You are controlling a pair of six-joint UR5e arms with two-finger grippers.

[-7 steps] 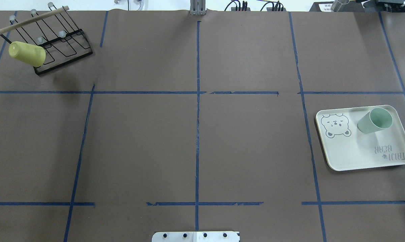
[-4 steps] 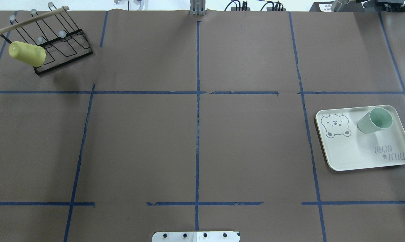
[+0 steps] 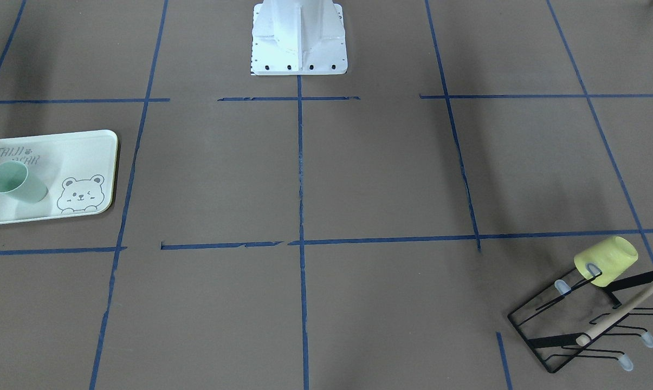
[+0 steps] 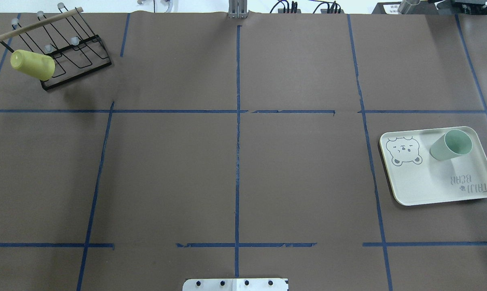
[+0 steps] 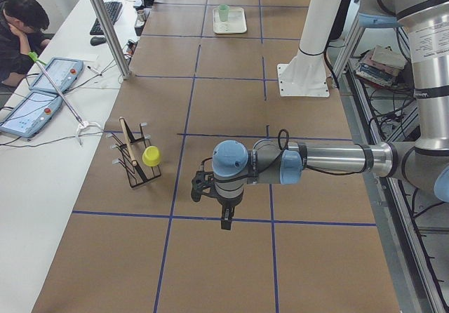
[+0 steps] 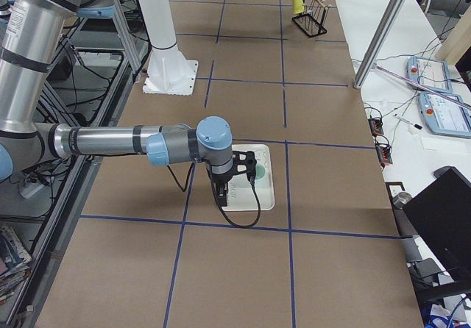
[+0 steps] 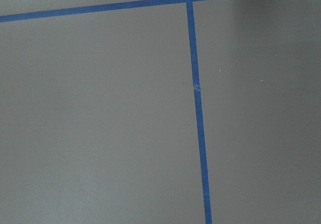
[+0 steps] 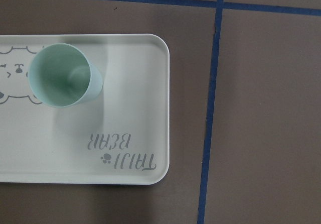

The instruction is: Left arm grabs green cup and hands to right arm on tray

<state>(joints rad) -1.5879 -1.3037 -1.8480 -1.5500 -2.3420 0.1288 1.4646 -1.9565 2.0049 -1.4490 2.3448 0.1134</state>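
The green cup (image 4: 450, 144) stands upright, mouth up, on the tray (image 4: 425, 188) at the table's right. It also shows in the front view (image 3: 15, 184) and from above in the right wrist view (image 8: 62, 76), on the tray (image 8: 135, 108) next to the bear drawing. The right gripper (image 6: 221, 198) hangs high over the tray, seen only in the exterior right view; I cannot tell if it is open. The left gripper (image 5: 224, 222) hangs over bare table near the rack, seen only in the exterior left view; I cannot tell its state.
A yellow cup (image 4: 32, 64) hangs on a black wire rack (image 4: 75, 50) with a wooden handle at the far left corner. The robot's white base (image 3: 299, 38) is at the near table edge. Blue tape lines cross the brown table. An operator sits at a side desk (image 5: 21, 25).
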